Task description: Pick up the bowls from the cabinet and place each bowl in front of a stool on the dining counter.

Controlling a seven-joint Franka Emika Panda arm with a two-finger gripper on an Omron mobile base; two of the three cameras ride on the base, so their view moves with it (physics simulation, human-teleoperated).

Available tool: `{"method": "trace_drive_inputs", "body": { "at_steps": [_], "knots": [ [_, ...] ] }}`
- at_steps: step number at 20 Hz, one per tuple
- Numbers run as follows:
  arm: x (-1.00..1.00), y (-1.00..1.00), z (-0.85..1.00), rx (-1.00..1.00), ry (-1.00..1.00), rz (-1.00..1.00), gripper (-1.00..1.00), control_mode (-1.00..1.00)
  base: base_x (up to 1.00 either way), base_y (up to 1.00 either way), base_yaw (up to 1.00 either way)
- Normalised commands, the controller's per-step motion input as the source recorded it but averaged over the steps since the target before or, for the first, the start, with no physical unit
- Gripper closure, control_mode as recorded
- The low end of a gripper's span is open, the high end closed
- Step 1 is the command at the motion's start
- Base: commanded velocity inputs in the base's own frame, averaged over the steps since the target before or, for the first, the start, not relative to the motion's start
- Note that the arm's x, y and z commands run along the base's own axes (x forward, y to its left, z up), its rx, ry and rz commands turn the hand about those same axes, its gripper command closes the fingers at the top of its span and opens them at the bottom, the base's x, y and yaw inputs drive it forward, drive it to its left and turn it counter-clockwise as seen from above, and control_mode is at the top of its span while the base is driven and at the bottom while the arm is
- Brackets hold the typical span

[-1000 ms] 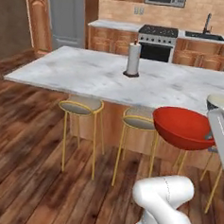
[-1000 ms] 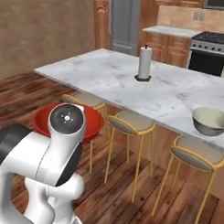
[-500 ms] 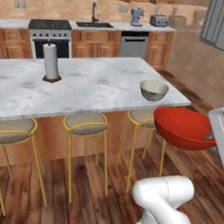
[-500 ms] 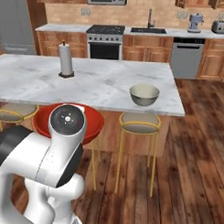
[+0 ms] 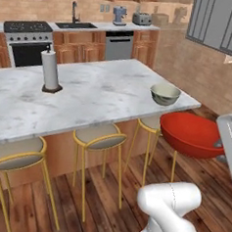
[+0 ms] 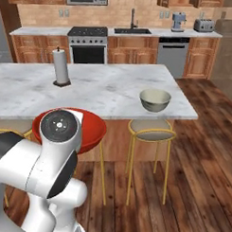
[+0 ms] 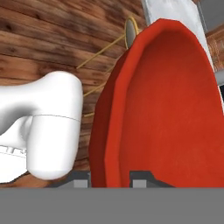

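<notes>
Red bowl (image 5: 192,135): clamped in tool (image 7: 111,177), off desk (image 5: 104,95).
View: swung along stools; base has driven.
Grey bowl (image 6: 155,100): placed.

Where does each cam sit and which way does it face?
Left base view: behind the arm to its left, looking over the dining counter toward the stove wall; white arm at lower right, red bowl at right.
Right base view: behind the arm to its right, same scene; arm at lower left.
Hand view: on the hand, along the end effector, whose fingertips straddle the red bowl's rim.
Shared: both base views show the cream bowl and the stools.
</notes>
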Motion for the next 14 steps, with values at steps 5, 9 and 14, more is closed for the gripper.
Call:
{"method": "trace_drive_inputs", "body": {
  "at_steps": [5, 9, 14],
  "knots": [
    [0.00, 0.00, 0.00, 0.00, 0.00, 0.00, 1.00, 1.00, 0.34, 0.17, 0.00],
    [0.00, 0.00, 0.00, 0.00, 0.00, 0.00, 1.00, 1.00, 0.38, 0.00, 0.00],
    [0.00, 0.00, 0.00, 0.00, 0.00, 0.00, 1.00, 1.00, 0.50, 0.02, 0.00]
  ]
}}
